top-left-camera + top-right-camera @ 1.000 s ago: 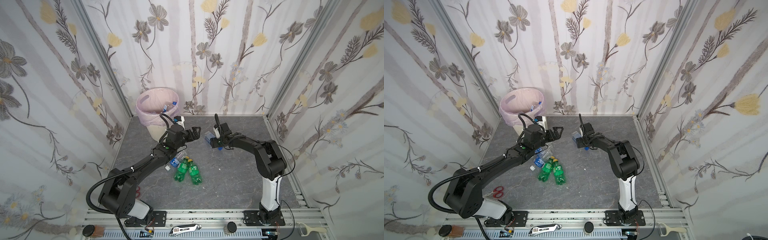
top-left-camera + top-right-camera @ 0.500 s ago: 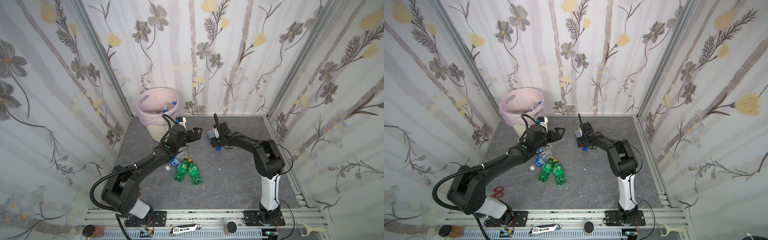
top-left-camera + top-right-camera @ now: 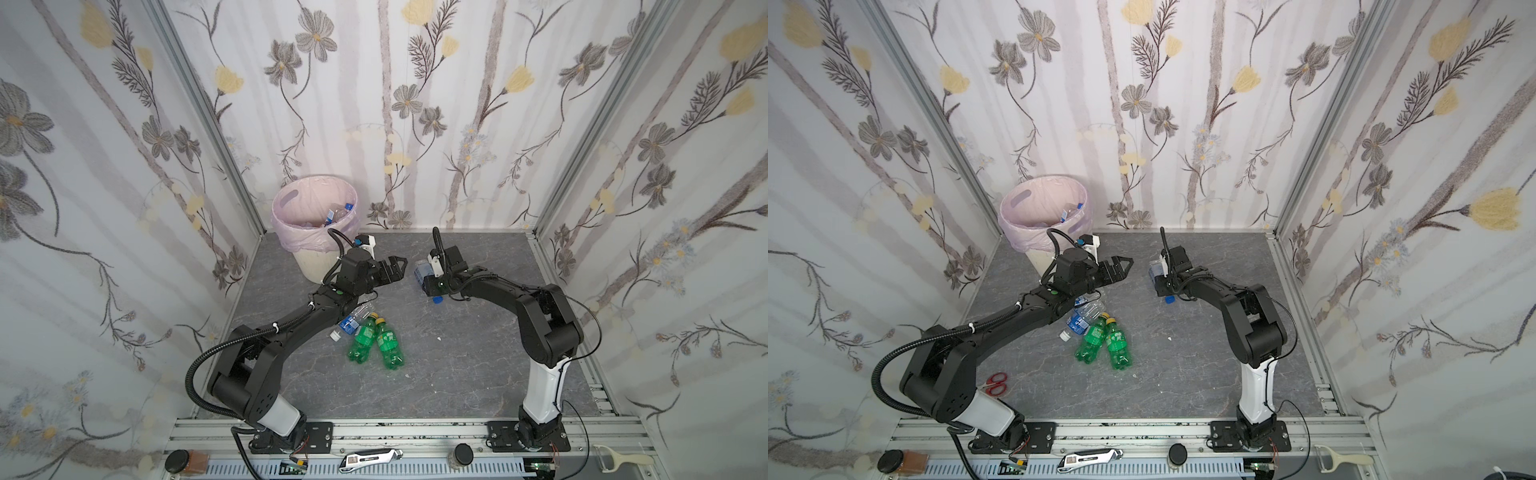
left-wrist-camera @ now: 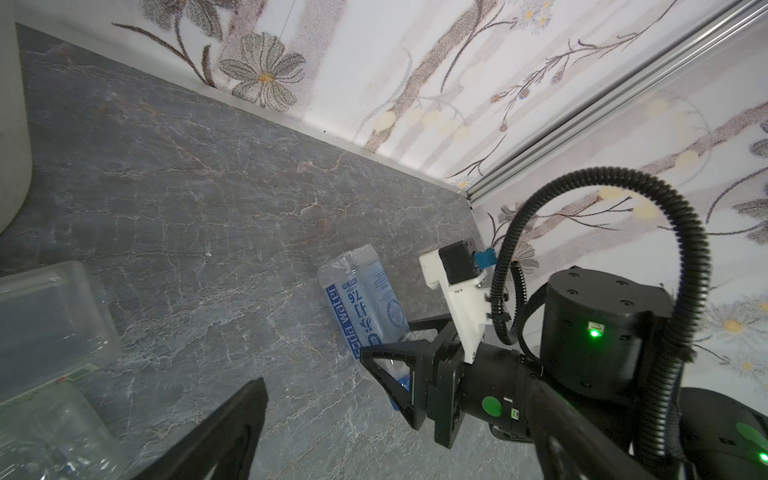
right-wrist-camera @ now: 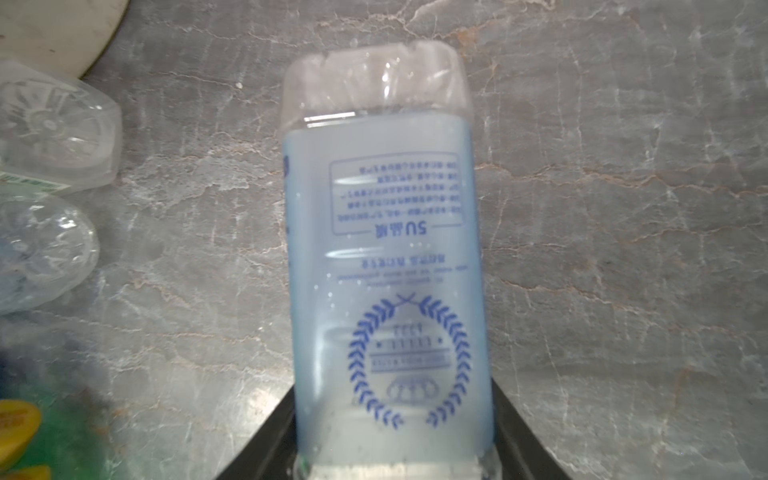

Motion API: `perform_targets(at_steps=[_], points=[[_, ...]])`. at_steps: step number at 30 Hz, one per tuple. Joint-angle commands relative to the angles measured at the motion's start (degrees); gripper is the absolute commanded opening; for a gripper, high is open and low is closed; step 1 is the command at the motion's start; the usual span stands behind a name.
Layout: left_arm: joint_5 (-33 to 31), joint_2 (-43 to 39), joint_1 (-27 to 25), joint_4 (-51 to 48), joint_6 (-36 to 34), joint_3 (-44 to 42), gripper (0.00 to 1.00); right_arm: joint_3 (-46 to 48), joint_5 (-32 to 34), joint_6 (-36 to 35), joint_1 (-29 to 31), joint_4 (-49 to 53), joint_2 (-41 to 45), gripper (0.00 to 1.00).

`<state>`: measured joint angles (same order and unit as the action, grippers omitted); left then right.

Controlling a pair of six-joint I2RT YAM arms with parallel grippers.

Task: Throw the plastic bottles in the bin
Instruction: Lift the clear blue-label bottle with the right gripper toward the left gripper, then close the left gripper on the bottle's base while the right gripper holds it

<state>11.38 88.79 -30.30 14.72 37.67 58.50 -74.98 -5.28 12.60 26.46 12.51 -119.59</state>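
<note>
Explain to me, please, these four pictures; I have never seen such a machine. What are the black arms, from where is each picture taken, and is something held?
Two black robot arms stand on a grey table, each ending in a two-fingered gripper. The two wide pictures look down from one camera above. The two close ones come from a camera on each wrist. The left gripper is open and empty. The right gripper grips a soda water bottle that lies on the table. Two green bottles and a clear bottle lie nearer the front. The bin in the back corner already holds bottles.
</note>
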Motion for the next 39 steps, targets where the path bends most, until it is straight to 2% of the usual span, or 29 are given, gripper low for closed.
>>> perform_targets(at_steps=[1, 11, 18, 25, 37, 39], points=[[0.9, 0.2, 0.2, 1.8, 0.7, 0.7, 1.0, 0.9, -2.0, 2.1, 0.8, -2.8, 2.6, 0.55], [5.0, 1.5, 1.3, 1.9, 2.9, 1.7, 0.99, 3.0, -3.7, 2.8, 4.5, -4.8, 11.5, 0.55], [8.3, 1.7, 3.0, 4.2, 6.3, 0.9, 0.92, 5.2, -4.8, 3.5, 7.1, -8.3, 17.0, 0.55], [10.9, 2.1, 3.1, 6.3, 7.6, 0.7, 0.89, 5.6, -6.1, 3.0, 8.8, -9.9, 18.1, 0.55], [12.3, 2.3, 3.3, 8.2, 8.3, 0.1, 0.73, 7.4, -9.3, 3.0, 10.8, -14.2, 19.1, 0.55], [12.2, 2.3, 3.3, 8.3, 8.3, -0.1, 0.68, 7.6, -9.2, 2.9, 10.9, -14.3, 19.2, 0.54]])
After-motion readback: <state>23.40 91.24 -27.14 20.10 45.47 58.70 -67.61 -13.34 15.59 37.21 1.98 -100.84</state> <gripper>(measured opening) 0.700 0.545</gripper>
